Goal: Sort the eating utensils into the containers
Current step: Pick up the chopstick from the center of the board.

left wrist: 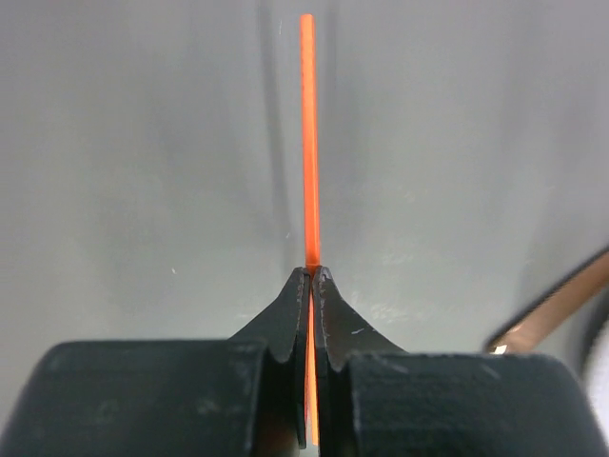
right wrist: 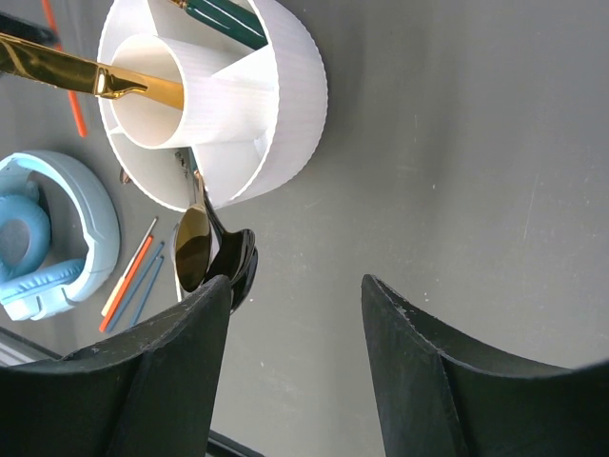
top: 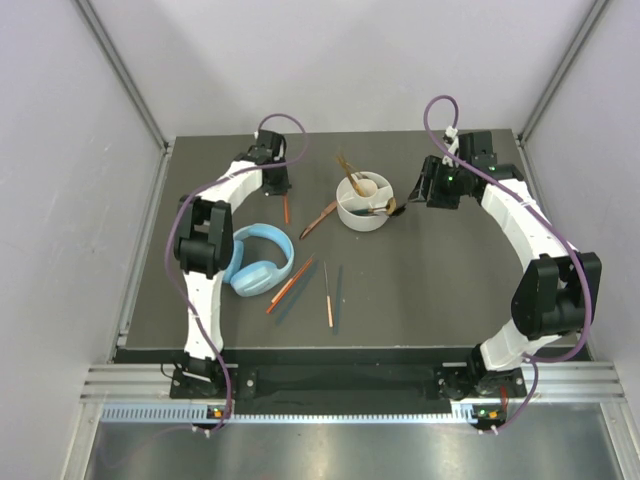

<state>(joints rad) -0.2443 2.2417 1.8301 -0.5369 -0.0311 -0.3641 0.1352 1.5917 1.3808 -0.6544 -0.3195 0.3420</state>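
One orange chopstick (left wrist: 307, 143) sits clamped in the left jaws — right jaws gape near the holder (right wrist: 297, 105)

The white holder (top: 365, 222) is standing at the back middle of the table (top: 440, 280). Gold handles (top: 347, 168) are sticking up out of it, so the way down from above is being narrowed there. Two spoons (right wrist: 193, 249) are hanging out over its rim, lying just before the left finger of the right gripper (right wrist: 295, 281); only bare surface is showing between its parted jaws. A bronze utensil (top: 318, 220) is lying just left of the holder, between it and the left gripper (top: 283, 188). The headphones (top: 260, 260) are occupying the left front area, with loose chopsticks (top: 290, 285) just beside them. The right front part is lying open.
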